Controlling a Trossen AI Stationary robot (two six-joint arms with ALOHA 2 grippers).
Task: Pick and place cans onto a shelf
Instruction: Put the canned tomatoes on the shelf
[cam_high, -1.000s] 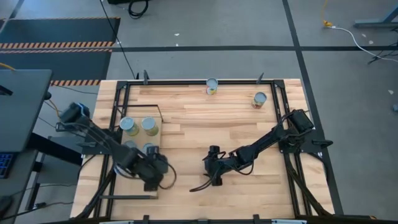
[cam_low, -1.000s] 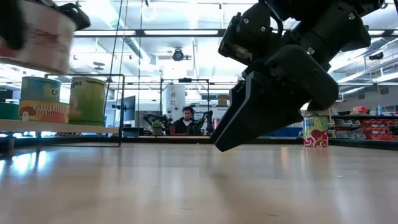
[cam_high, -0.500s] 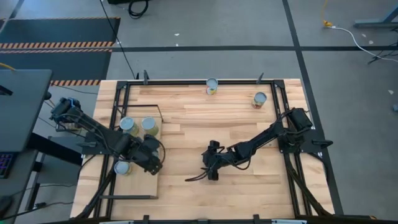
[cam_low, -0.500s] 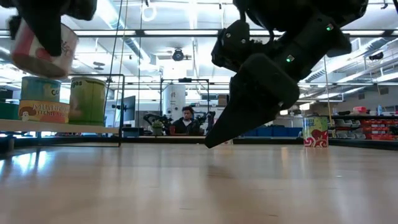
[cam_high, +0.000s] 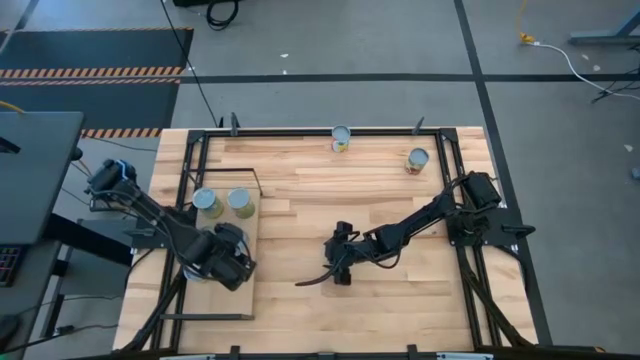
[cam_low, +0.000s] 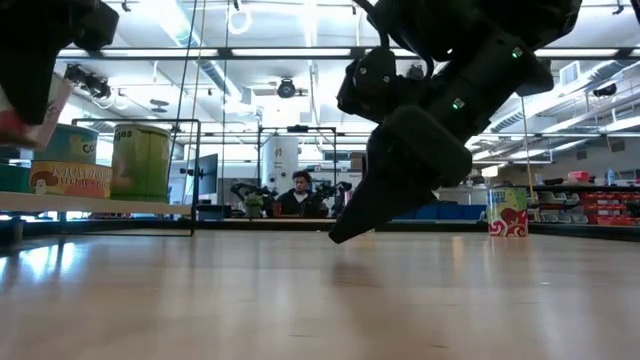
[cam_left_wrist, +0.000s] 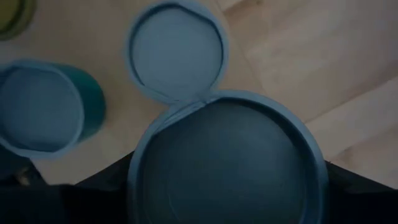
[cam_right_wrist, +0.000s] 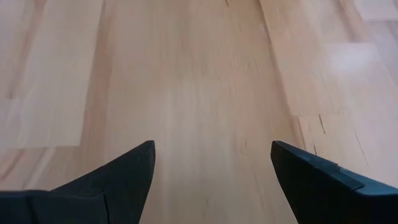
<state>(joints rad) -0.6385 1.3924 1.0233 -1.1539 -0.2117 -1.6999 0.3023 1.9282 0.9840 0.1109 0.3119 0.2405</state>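
My left gripper (cam_high: 222, 265) hangs over the pale shelf (cam_high: 245, 300) at the table's left, shut on a can with a grey-blue top (cam_left_wrist: 227, 162) and a white and red label (cam_low: 28, 105). Two cans (cam_high: 205, 200) (cam_high: 240, 200) stand upright on the shelf's far part. Beside the held can, the left wrist view shows a pale-topped can (cam_left_wrist: 176, 50) and a teal can (cam_left_wrist: 40, 106). Two more cans (cam_high: 341, 138) (cam_high: 417, 158) stand at the table's far edge. My right gripper (cam_high: 335, 275) is open over bare wood at mid-table. My left gripper pinches the can by its side wall (cam_left_wrist: 140, 186) between its two fingers, one on either side. The fingers come from above, pointing steeply down. The can hangs top up, lifted clear above the shelf.
A thin black frame (cam_high: 190, 190) edges the shelf and the table. Open wood lies between the shelf and my right gripper (cam_right_wrist: 211, 162). In the low view a person (cam_low: 300, 190) sits far behind the table.
My left gripper has rolled its wrist and tipped to point steeply down, shifting toward the table's left edge over the shelf. The can in it has turned from tilted to top up and stays lifted.
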